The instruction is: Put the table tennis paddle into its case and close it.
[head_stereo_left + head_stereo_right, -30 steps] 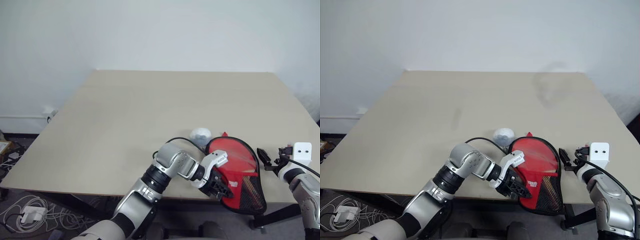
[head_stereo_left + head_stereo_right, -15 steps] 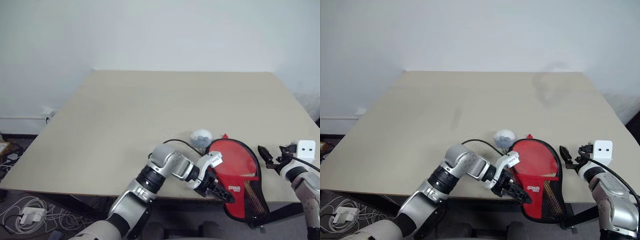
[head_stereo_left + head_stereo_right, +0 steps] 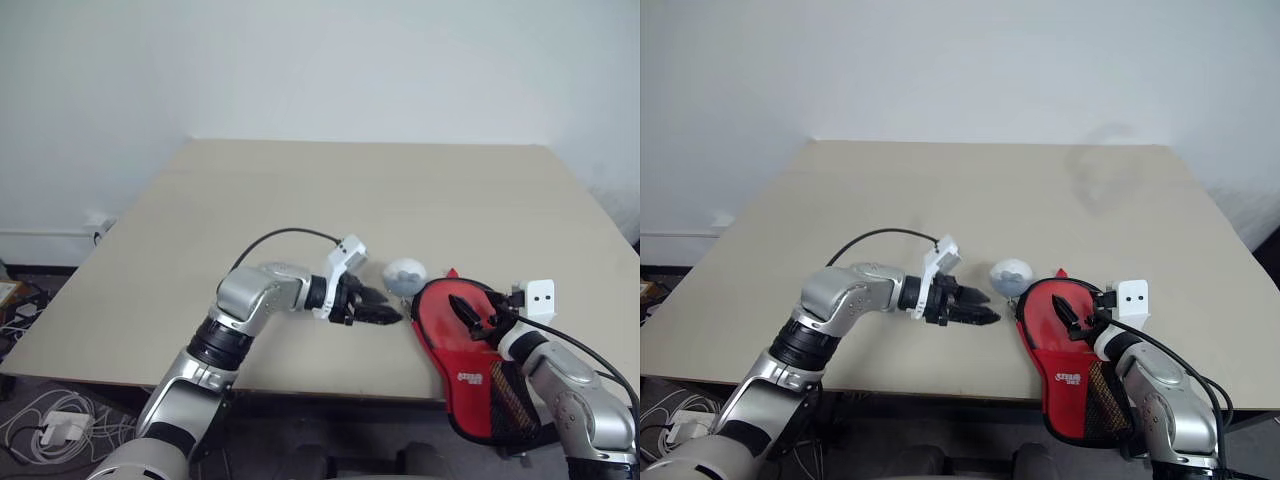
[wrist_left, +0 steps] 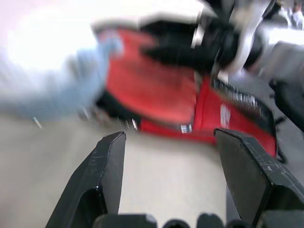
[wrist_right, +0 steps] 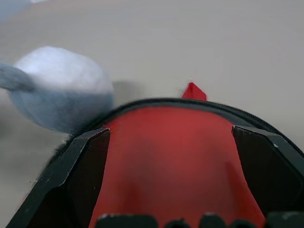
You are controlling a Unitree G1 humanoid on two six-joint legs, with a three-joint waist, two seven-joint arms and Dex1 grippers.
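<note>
Both grippers empty and open at the table's near edge, the case between and under them.

The left arm reaches in from the near left, forearm laid low over the table [image 3: 300, 200], its gripper [image 3: 385, 313] pointing level toward the right with the fingers parted on nothing, just short of the case [image 3: 470, 345]. The case lies at the near edge toward the right corner, its round red part on the table and its narrow end with the black mesh hanging over the edge. A white ball [image 3: 405, 273] sits touching the case's far left rim. The right arm comes up from the near right corner, its gripper [image 3: 470, 315] pointing forward over the case's red face, jaws wide and holding nothing. I cannot tell whether the paddle is inside.
</note>
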